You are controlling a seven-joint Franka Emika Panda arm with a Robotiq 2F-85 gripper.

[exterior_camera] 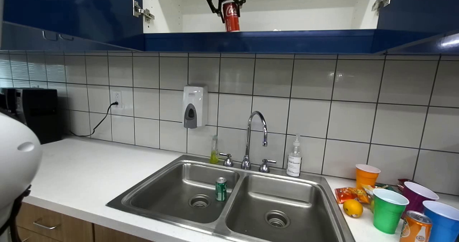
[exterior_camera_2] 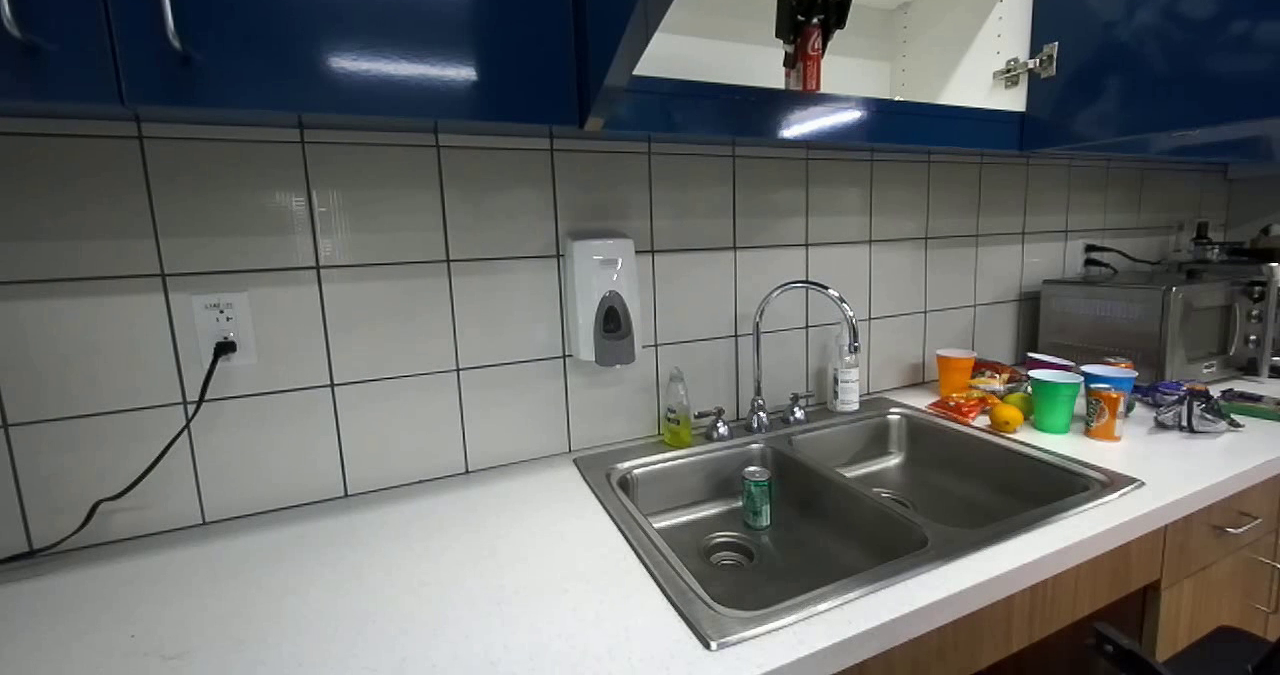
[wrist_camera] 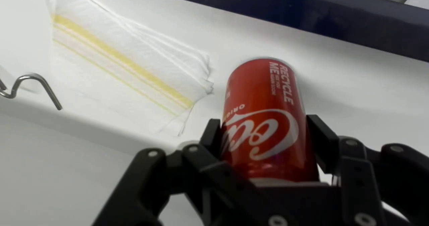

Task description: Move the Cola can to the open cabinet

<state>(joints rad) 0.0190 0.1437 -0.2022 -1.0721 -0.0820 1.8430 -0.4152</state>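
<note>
The red Cola can (exterior_camera: 231,18) is inside the open cabinet (exterior_camera: 304,41), just behind its dark blue front edge. It also shows in both exterior views (exterior_camera_2: 811,55) and in the wrist view (wrist_camera: 261,88). My gripper (wrist_camera: 263,129) is shut on the can, one finger on each side, and points down from above. The can is about upright with a slight lean. The blue edge hides its base in both exterior views, so I cannot tell whether it touches the white cabinet floor. The cabinet's blue front edge (wrist_camera: 301,21) crosses the top of the wrist view.
Clear plastic bags with a yellow stripe (wrist_camera: 120,62) and a metal hook (wrist_camera: 30,80) lie beside the can. Open cabinet doors (exterior_camera: 71,12) flank the opening. Below are the sink (exterior_camera: 172,174) with a green can (exterior_camera: 221,189), the faucet (exterior_camera: 248,138), and cups (exterior_camera: 389,211).
</note>
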